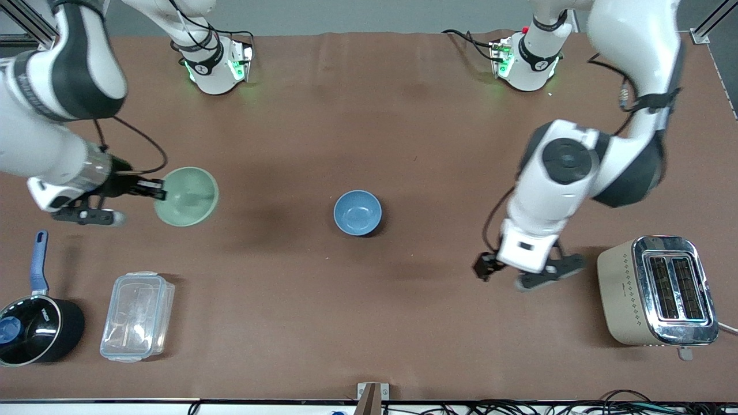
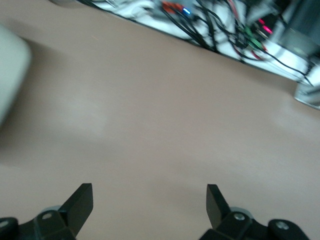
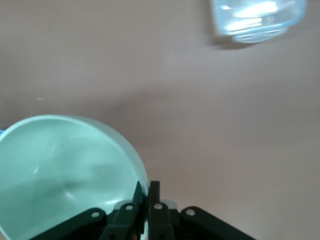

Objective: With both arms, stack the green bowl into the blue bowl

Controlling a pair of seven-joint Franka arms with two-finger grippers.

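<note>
Two Franka arms at a brown desk: the right claw, reaching in from the right arm's end, is clenched on the rim of the green bowl, carrying it tilted above the desk w/ a shadow spread beneath; the right wrist view shows both fingers pinching the bowl's pale wall, one inside the rim and one outside. The blue bowl sits upright at about mid-desk, well apart from the green bowl and toward the left arm's end from it. The left claw hangs over bare desk between the blue bowl and a beige-and-chrome two-slot toaster, touching neither; its fingers stand released, spread wide w/ nothing between them, per the left wrist view. The left arm is moving. Nearer the front camera at the right arm's end: a clear plastic food container w/ clip lid, and just beside it a black saucepan w/ a blue handle, the handle pointing away from the front camera. The container also shows in the right wrist view, apart from the held bowl. Both arm bases glow green along the desk's edge farthest from the front camera, and loose cables run along the edge nearest that camera.
</note>
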